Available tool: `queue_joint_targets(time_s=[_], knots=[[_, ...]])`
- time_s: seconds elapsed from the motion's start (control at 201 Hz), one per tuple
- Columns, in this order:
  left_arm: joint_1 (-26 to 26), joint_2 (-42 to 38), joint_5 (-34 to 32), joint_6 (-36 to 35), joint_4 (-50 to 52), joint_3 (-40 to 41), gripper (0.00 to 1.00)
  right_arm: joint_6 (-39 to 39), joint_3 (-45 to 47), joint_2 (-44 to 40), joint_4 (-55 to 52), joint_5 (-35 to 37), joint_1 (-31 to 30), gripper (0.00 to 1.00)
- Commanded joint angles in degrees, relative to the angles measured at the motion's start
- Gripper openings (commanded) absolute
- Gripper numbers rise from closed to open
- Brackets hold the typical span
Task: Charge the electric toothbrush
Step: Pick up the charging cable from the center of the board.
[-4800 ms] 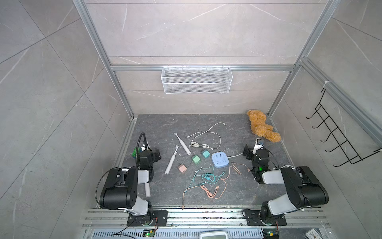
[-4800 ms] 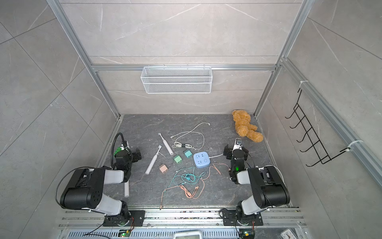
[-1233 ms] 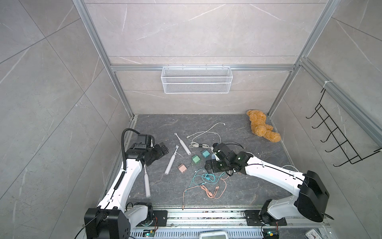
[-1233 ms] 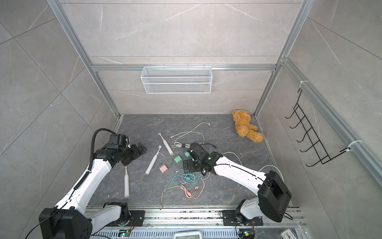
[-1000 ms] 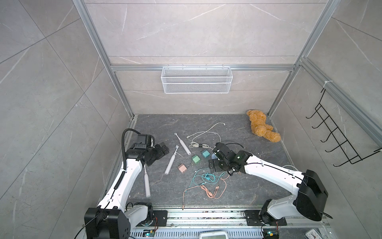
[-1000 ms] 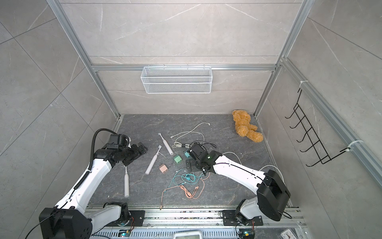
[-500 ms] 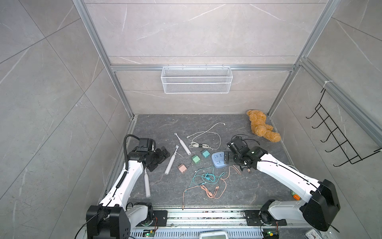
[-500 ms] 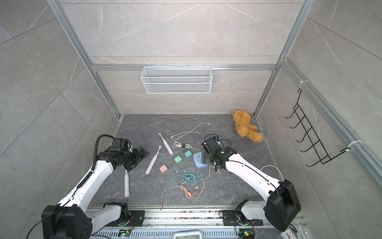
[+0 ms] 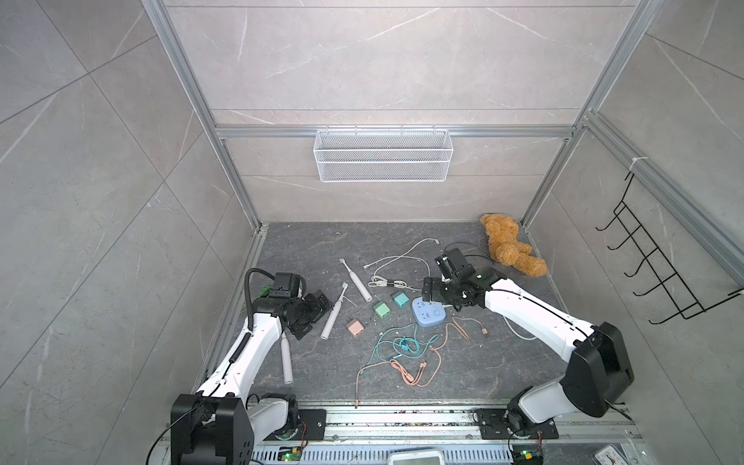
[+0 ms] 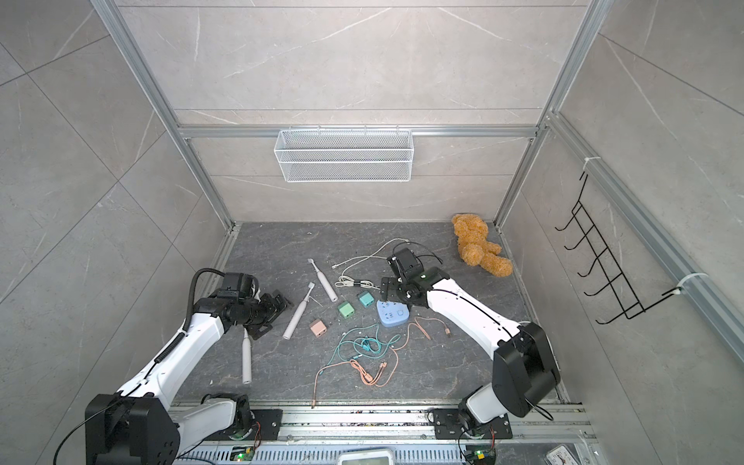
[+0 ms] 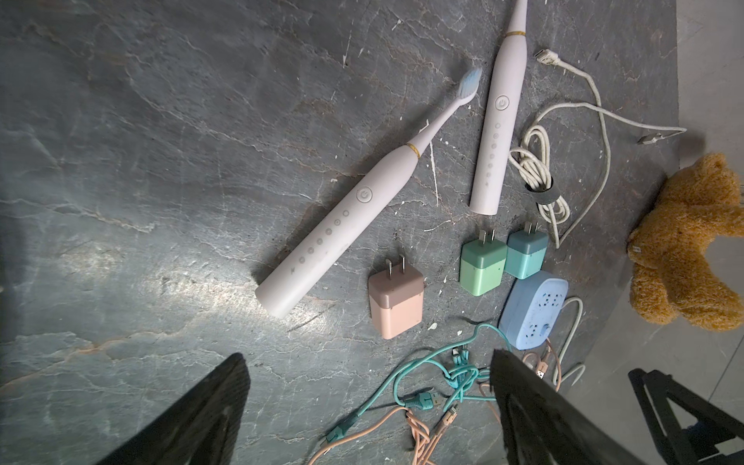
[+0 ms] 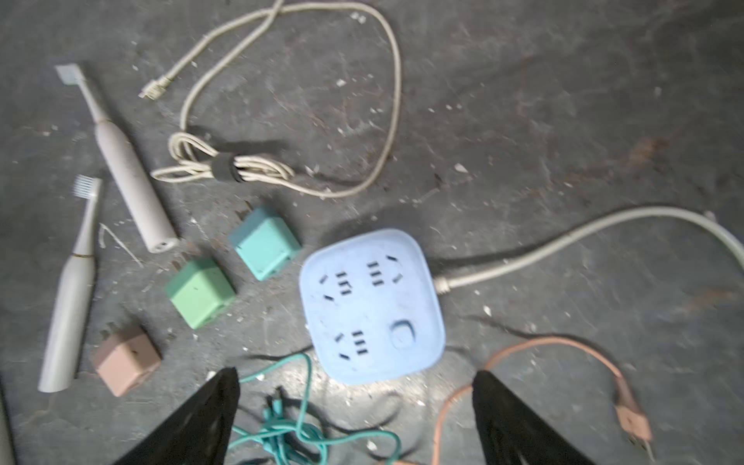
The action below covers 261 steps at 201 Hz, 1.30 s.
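Three white electric toothbrushes lie on the dark floor. One toothbrush [image 9: 334,311] [image 11: 342,225] is just right of my left gripper [image 9: 312,318] [image 11: 368,402]. A second toothbrush [image 9: 356,280] [image 11: 497,133] lies behind it, and a third toothbrush [image 9: 286,359] lies partly under my left arm. The left gripper is open with nothing between its fingers. A blue power strip [image 9: 430,317] [image 12: 372,306] lies mid-floor. My right gripper [image 9: 437,296] [image 12: 354,402] hovers open over its far edge, holding nothing.
Pink [image 9: 355,327], green [image 9: 381,310] and teal [image 9: 400,299] plug adapters lie between the toothbrushes and the strip. A white cable [image 9: 394,265], a teal cable [image 9: 402,344] and an orange cable [image 9: 402,372] are strewn around. A teddy bear [image 9: 509,245] sits back right. A wire basket [image 9: 382,155] hangs on the back wall.
My right gripper drew back from the strip's left side toward the rear right, then settled over the strip's far edge. My left gripper came nearer beside the toothbrush.
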State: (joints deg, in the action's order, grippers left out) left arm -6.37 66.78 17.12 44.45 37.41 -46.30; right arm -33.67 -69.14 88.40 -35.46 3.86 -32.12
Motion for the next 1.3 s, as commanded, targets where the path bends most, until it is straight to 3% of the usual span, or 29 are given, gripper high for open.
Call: queue_joint_targets(time_s=[0.0,0.254,0.403,0.687,0.812,1.125,1.195,1.295], knots=[[-0.8,0.7,2.5,-1.3,-0.9,0.5,0.94,-0.6,-2.2,3.5,3.3,-3.6,0.1,0.9],[-2.7,2.9,0.7,-1.5,-1.7,0.1,0.93,3.1,-14.6,15.1,1.7,-4.4,0.1,0.89],[-2.7,3.0,-0.1,-1.8,-2.1,0.3,0.93,2.4,-22.9,21.7,-1.4,4.1,1.8,0.89],[-2.7,3.7,-0.4,-2.2,-2.7,0.3,0.93,-1.6,-42.2,36.7,-4.4,-3.2,9.7,0.86],[-2.7,4.0,-0.7,-2.3,-2.9,0.1,0.93,-3.6,-56.6,46.1,-11.3,-3.3,11.2,0.85],[-2.7,3.7,-1.0,-3.0,-2.4,0.1,0.93,-9.6,-105.9,74.4,-34.3,-5.1,12.8,0.82],[-2.7,3.5,-1.1,-3.0,-2.4,0.3,0.93,-11.0,-110.0,76.9,-36.0,-5.2,12.8,0.8],[-2.7,3.5,-1.1,-3.0,-2.7,0.3,0.92,-12.4,-106.2,75.9,-35.1,-5.0,12.9,0.78]])
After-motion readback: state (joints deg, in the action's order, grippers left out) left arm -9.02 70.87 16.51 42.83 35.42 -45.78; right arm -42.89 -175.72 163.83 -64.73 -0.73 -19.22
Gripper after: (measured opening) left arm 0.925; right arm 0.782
